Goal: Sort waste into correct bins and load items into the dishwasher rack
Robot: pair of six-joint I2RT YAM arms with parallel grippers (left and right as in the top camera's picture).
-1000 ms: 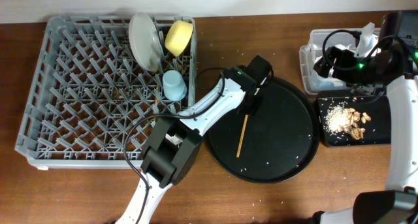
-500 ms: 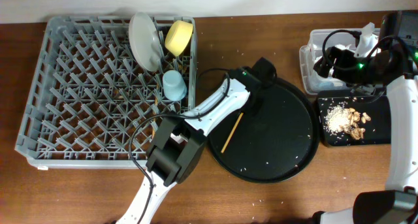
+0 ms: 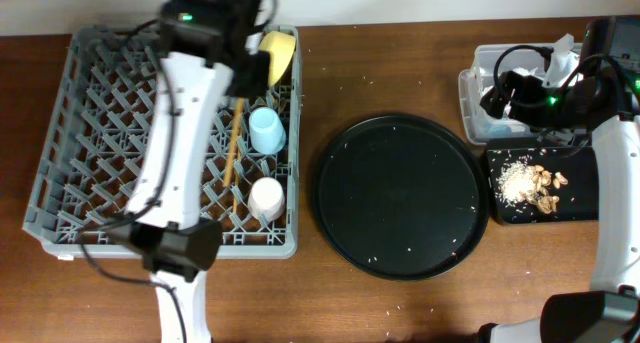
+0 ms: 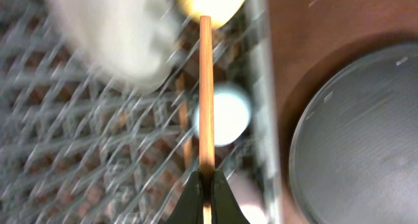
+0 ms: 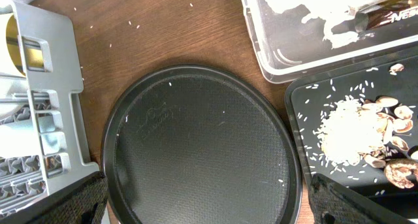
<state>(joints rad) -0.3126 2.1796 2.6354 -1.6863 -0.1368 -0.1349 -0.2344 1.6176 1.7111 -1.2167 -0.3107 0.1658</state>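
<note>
Table (image 3: pixel 400 313): brown wood, we spot loose rice grains (image 5: pixel 137 26); pale wall (image 3: pixel 400 3) along the top.
Left gripper (image 4: pixel 206 185): pinching a chopstick (image 4: pixel 206 93) over the rack (image 3: pixel 100 143), upper left; blur hides any peg contact.
Right gripper (image 5: pixel 219 204): fingers spread, round black tray (image 5: pixel 196 152) below.
Bins: clear tub (image 3: pixel 475 93) upper right, black tray (image 3: pixel 575 211) just below it in frame.

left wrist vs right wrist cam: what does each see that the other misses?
Left wrist only: the thin wooden chopstick pinched in the left end effector. Right wrist only: the clear plastic rectangular tub holding white paper, and the shallow black rectangular tray with white rice grains and tan food scraps. Both: the large round black tray and the grey plastic grid rack.
</note>
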